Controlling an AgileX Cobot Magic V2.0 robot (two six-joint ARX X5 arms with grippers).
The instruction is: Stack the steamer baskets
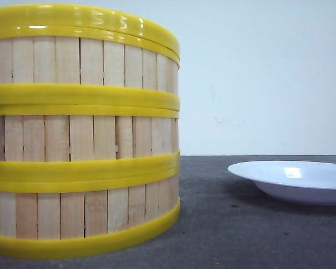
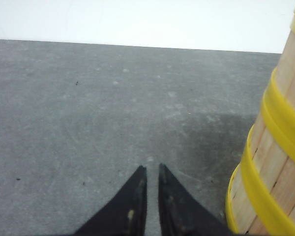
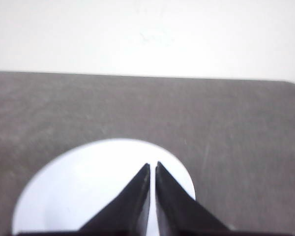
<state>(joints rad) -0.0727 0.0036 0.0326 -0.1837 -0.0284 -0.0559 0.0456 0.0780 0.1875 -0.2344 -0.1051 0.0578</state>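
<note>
Three steamer baskets (image 1: 84,131) stacked left of plate (image 1: 294,180); stacking looks done. Left gripper (image 2: 152,169), right gripper (image 3: 152,166) clenched, empty. Next: likely nothing.

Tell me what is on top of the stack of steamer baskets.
In the front view the stack of steamer baskets stands three tiers high, ending in a yellow rim at the top. The camera sits too low to see over that rim, so anything resting above or inside stays hidden.

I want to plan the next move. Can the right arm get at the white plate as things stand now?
Probably yes. The right tool hangs over the plate, nearly shut and holding nothing. Nothing shows between them. The stacked baskets stand apart from the plate on the table, so they should not block it.
</note>
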